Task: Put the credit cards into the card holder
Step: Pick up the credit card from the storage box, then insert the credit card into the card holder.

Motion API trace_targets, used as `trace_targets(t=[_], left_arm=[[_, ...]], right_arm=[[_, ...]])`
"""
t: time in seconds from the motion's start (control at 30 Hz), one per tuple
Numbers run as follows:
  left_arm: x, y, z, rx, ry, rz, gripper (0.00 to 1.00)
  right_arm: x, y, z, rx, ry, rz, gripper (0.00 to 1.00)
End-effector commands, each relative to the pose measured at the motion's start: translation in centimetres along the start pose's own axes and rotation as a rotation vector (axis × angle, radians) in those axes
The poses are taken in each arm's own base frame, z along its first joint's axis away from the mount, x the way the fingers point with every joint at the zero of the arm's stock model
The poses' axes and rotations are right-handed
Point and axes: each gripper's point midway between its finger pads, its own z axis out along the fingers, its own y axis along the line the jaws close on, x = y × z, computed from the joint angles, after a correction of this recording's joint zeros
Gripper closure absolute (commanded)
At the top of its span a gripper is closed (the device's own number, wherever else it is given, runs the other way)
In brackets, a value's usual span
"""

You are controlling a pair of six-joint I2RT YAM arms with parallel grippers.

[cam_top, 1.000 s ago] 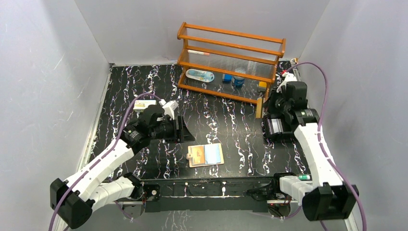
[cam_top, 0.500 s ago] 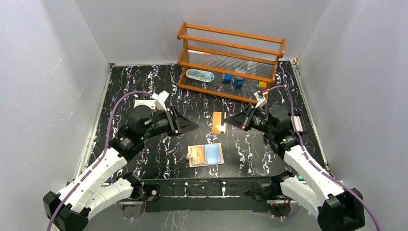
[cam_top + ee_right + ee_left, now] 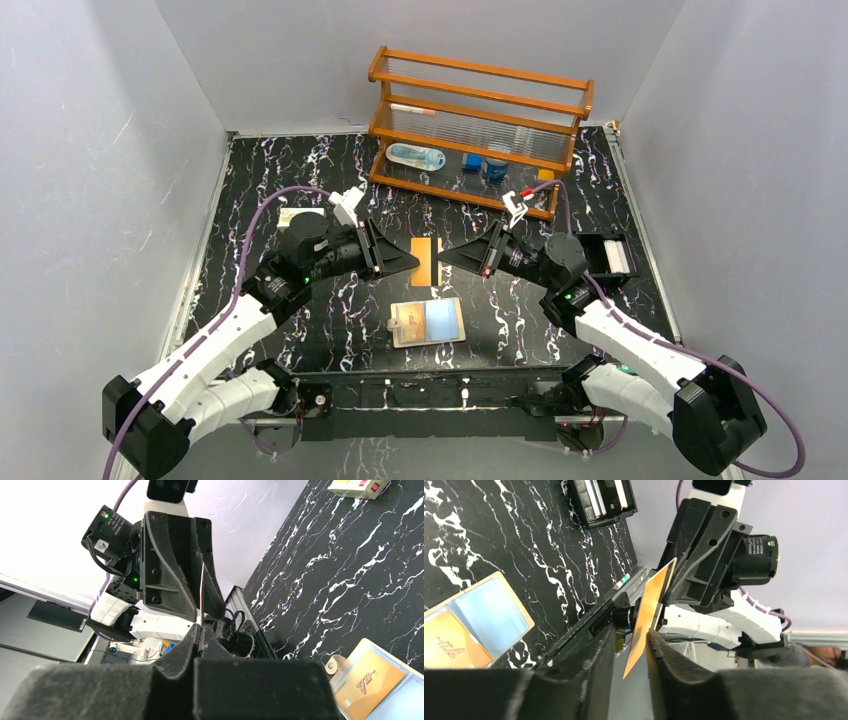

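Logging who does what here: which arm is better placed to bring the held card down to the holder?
Left, likely. The right gripper is shut on the yellowish card; the left gripper, still open, is closing on it to take it over. The card holder lies on the table below both.

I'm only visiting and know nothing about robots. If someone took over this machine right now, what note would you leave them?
Right gripper: shut on the yellowish card, held in the air between the arms.
Left gripper: open, one finger on each side of that card.
Card holder: open on the table, with the light blue card on its right half. I can't tell whether it is tucked in.
Left to do: put the yellowish card into the holder.
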Motion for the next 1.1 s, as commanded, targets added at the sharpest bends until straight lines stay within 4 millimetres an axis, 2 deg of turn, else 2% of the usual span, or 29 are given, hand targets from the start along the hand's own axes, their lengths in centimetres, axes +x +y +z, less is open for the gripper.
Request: trace_targets(t=[0.0,0.03,0.13,0.23,0.3,0.33,0.4,0.47,0.63,0.83,0.93,1.07], left_arm=[[-0.2,-2.2,-0.5,0.088,-0.002,0.04,0.78],[-0.3,-2.3,-0.6,0.094,-0.006,0.044,0.81],[-0.2,-2.6,-0.6,0.121,-0.003,0.057,0.99],[-0.1,-2.5,-0.6,0.123,0.0,0.063,1.0],[0.1,-1.4,-0.6,0.077,-0.004,0.066,1.0],[0.1,-0.7,-0.6,0.042,-0.006,0.07,1.0],[0.4,1.0,-0.8,-0.031,-0.007,0.074,1.0],[0.8,2.7,-1.0,-0.092,-0.008,0.075,1.0],[2.3,8.0,-1.4,-0.278,0.009,0.034,1.0],[4.0,10.8,0.3,-0.29,0.053,-0.043,1.0],[4.6,12.4,0.8,-0.32,0.076,-0.06,1.0],[5.6,14.2,1.2,-0.346,0.095,-0.079,1.0]], right_arm=[[-0.6,1.5,0.3,-0.067,-0.037,-0.036,1.0],[-0.5,1.2,0.3,-0.06,-0.034,-0.03,1.0],[-0.2,0.9,0.3,-0.06,-0.029,-0.021,1.0],[0.0,0.6,0.3,-0.05,-0.024,-0.017,1.0],[0.1,0.1,0.3,-0.029,-0.02,-0.021,0.94],[0.2,-0.4,0.2,-0.003,-0.02,-0.028,0.88],[0.4,-2.8,-0.1,0.118,-0.015,-0.047,0.72],[0.4,-5.2,-0.7,0.236,-0.026,-0.087,0.66],[1.3,-10.1,-2.4,0.462,0.003,-0.093,0.63],[4.5,-16.9,-4.6,0.778,0.147,-0.085,0.58],[6.0,-18.7,-5.0,0.863,0.215,-0.096,0.53],[7.8,-19.1,-4.1,0.951,0.291,-0.18,0.47]])
